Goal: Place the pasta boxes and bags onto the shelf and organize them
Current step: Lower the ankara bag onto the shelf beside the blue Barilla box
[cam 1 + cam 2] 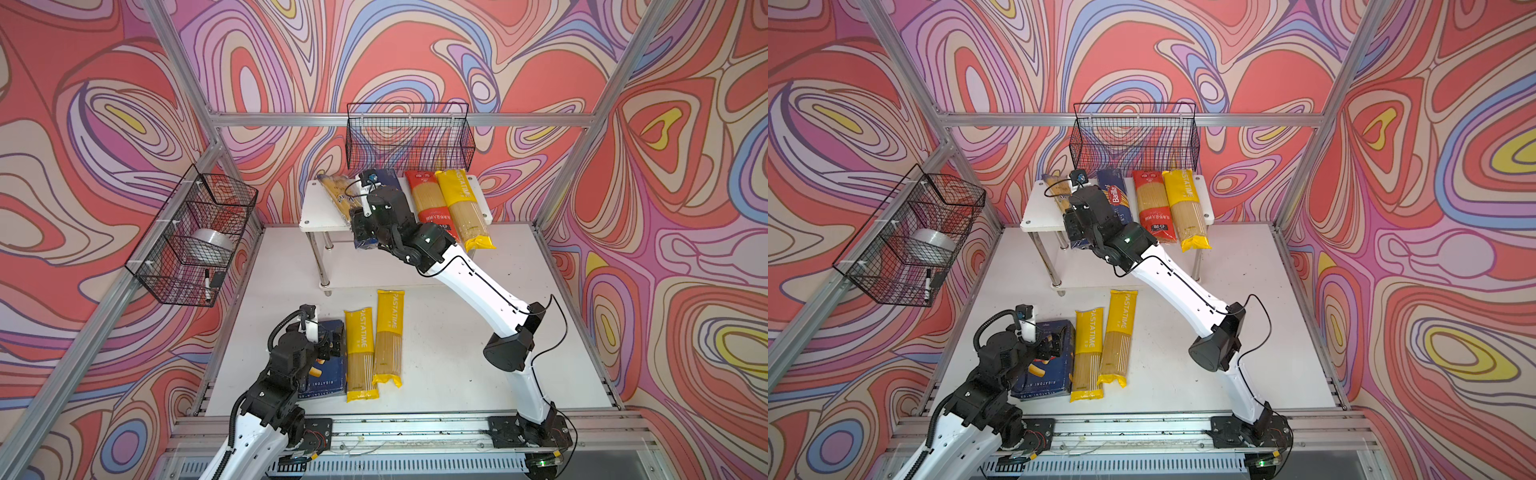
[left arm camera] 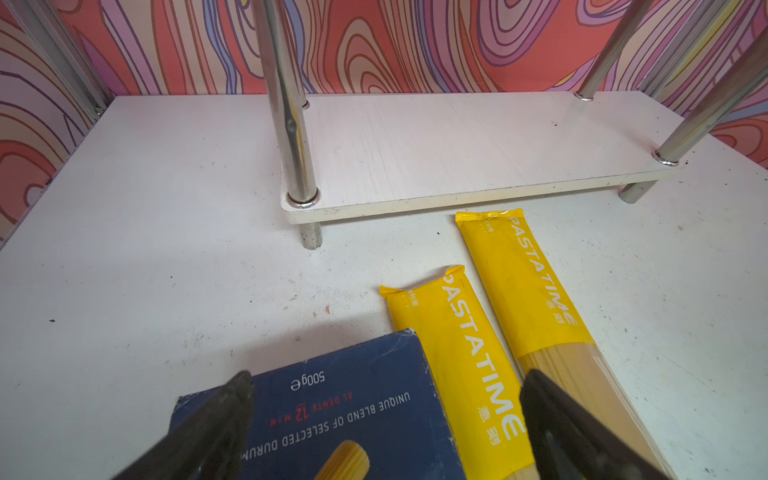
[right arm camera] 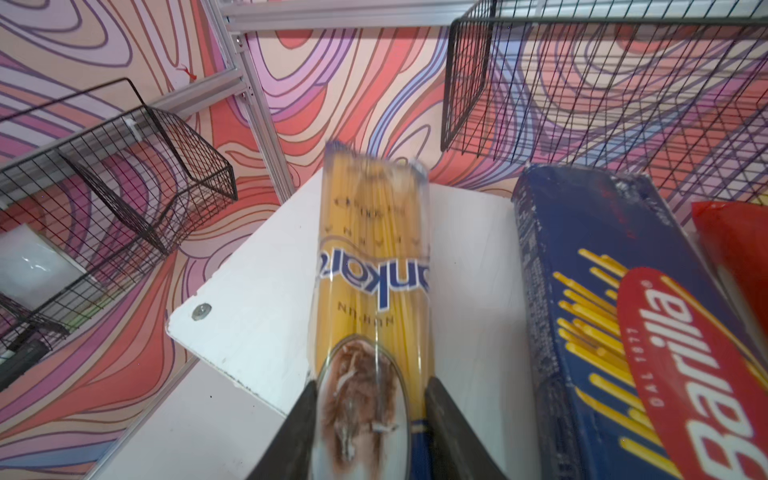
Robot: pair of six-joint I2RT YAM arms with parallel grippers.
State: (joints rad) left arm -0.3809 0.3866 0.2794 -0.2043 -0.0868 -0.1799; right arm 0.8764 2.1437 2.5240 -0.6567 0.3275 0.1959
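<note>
Right wrist view: my right claw (image 3: 371, 384) has a finger on either side of the clear-windowed spaghetti packet with the dark blue end (image 3: 374, 270). Whether the fingers pinch it or only flank it, I cannot tell. That packet lies slantwise on the left end of the white top board of the chrome-legged shelf (image 1: 309, 216), its blue end hanging over the front edge.

Next to it on the same board, side by side, lie the long dark blue Barilla spaghetti carton (image 1: 1116, 195), the red spaghetti bag (image 1: 426, 199) and a yellow PASTATIME bag (image 1: 461, 203). So I reckon four of the seven are up, though the slanted one wants straightening.

Three are left on the white table (image 1: 457, 340): a second yellow PASTATIME bag (image 1: 360, 353), a third yellow PASTATIME bag (image 1: 389, 336) and the wide dark blue rigatoni carton (image 2: 353, 399). My left claw (image 2: 388, 386) hangs over that carton, fingers spread wide and holding nothing. The shelf's lower board (image 2: 457, 145) is bare.
</note>
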